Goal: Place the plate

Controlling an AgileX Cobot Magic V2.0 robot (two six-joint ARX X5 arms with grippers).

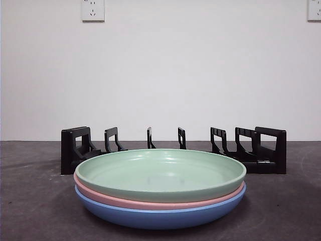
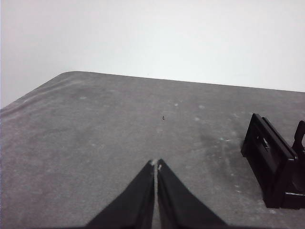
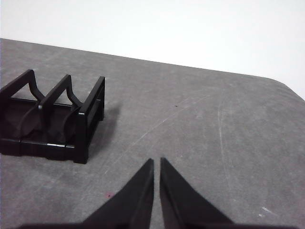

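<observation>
Three plates lie stacked near the front of the table: a green plate [image 1: 160, 173] on top, a pink plate [image 1: 125, 201] under it, a blue plate [image 1: 160, 217] at the bottom. Behind the stack stands a black plate rack [image 1: 173, 150] with upright dividers and nothing in its slots. My left gripper [image 2: 156, 164] is shut and holds nothing; it hovers over bare table beside one end of the rack [image 2: 271, 164]. My right gripper [image 3: 156, 162] is shut too, above the table near the rack's other end [image 3: 62, 119]. Neither arm shows in the front view.
The grey table top [image 1: 30, 201] stretches to either side of the stack. A white wall with two sockets [image 1: 93, 10] rises behind the rack. A rounded table corner [image 2: 71, 74] shows in the left wrist view.
</observation>
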